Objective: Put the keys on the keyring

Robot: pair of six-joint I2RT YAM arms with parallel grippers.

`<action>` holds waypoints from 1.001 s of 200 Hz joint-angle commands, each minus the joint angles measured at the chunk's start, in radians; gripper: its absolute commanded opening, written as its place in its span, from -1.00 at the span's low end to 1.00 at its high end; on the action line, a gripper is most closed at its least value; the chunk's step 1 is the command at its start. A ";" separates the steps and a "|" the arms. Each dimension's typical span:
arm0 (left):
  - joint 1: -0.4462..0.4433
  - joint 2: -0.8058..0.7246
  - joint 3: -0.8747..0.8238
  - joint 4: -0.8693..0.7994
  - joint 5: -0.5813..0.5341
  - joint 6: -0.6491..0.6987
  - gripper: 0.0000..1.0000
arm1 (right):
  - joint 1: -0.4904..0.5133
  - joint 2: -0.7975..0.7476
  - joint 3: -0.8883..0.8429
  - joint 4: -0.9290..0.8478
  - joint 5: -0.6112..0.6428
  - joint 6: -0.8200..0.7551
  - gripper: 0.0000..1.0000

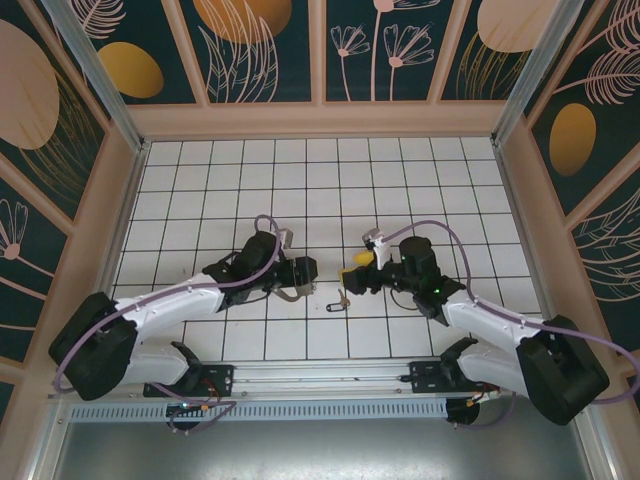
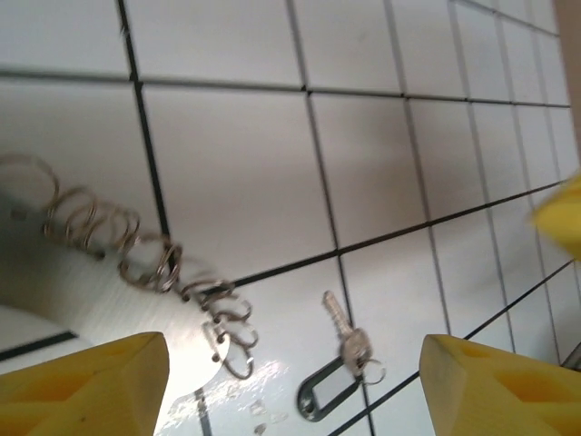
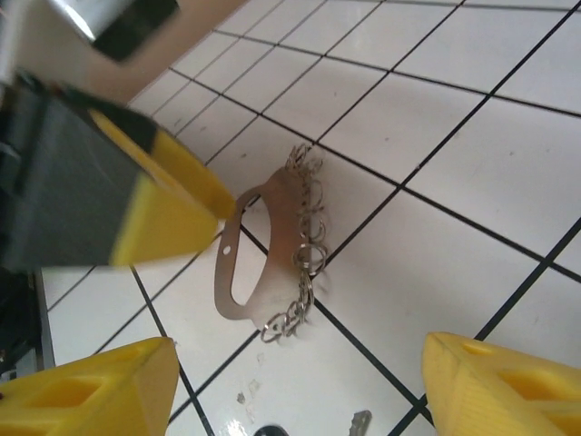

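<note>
Between the two claws, flat on the white tiled floor (image 2: 227, 173), lies the little silver key (image 2: 348, 334), its dark oval tag (image 2: 325, 397) trailing from the head. I judge it light, stiff and slippery, lying too flat to scoop easily. The tag or the head end looks the better hold, leaving the tip free. Just beside it sits the keyring (image 3: 281, 218), a pale metal loop fringed with small split rings (image 3: 307, 254), thin and stiff, likely to skate if nudged. My left claw (image 2: 295, 363) stands with its fingers apart over bare tile, still well above the keyring. My right claw (image 3: 300, 363) hovers spread too, gripping nothing.
</note>
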 commanded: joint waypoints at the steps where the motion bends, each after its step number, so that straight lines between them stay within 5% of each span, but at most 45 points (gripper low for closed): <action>1: 0.008 -0.023 0.016 -0.096 -0.074 0.050 0.35 | -0.003 0.060 0.056 0.004 -0.051 -0.037 0.36; 72: 0.008 0.106 0.066 -0.099 -0.099 0.110 -0.39 | -0.002 0.077 0.026 0.010 -0.036 -0.015 0.35; 200: 0.007 0.252 0.160 -0.178 -0.156 0.187 -0.40 | -0.006 0.102 0.027 0.036 -0.026 -0.024 0.47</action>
